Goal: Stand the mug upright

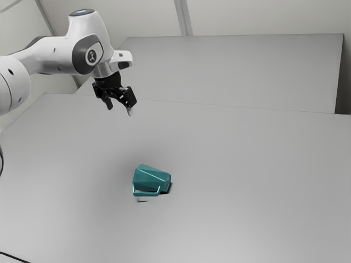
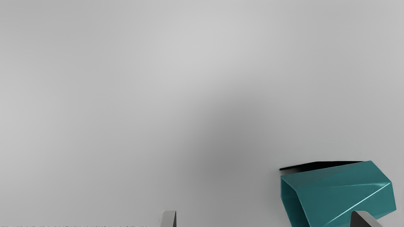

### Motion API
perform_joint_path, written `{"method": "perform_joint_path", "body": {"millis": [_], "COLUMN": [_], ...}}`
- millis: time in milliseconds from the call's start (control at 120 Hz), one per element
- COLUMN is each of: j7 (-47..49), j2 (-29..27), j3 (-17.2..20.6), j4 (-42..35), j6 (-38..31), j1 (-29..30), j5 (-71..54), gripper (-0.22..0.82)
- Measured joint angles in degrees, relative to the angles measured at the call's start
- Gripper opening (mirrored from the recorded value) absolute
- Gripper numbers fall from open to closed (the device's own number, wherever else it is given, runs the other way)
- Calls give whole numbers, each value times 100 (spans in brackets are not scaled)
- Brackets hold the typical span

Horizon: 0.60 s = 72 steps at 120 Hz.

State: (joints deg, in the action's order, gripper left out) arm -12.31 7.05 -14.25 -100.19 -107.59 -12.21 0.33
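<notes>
2 fingers, nearest the wrist camera, stand wide apart; gripper open. Arm enters from the exterior view's left, bent at the wrist, hand angled downward, raised above the table. 1 round logo on a wrist joint, lettering unreadable. Teal mug lies on its side, well apart from the gripper, handle on the exterior view's near side.

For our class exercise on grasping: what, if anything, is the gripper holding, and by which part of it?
Nothing is held: the gripper hangs open above the table, and the teal mug lies on its side, apart from it.
</notes>
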Motion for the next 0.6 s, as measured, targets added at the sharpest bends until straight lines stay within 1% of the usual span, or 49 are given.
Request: {"method": "perform_joint_path", "body": {"millis": [67, 117, 142, 258, 433, 600], "j7": [32, 50, 55, 42, -25, -93], "j2": [-87, -398, -518, -876, -943, -921], "j3": [-35, -55, -122, -366, -461, -519], "j4": [-133, -499, -702, -1420, -1999, -2353], "j6": [-52, -157, -242, -530, -809, -961], "j1": [-10, -18, -66, -154, -14, -137], "j5": [14, 76, 184, 807, 1666, 2262], "gripper": [60, 60, 60, 60, 60, 60]}}
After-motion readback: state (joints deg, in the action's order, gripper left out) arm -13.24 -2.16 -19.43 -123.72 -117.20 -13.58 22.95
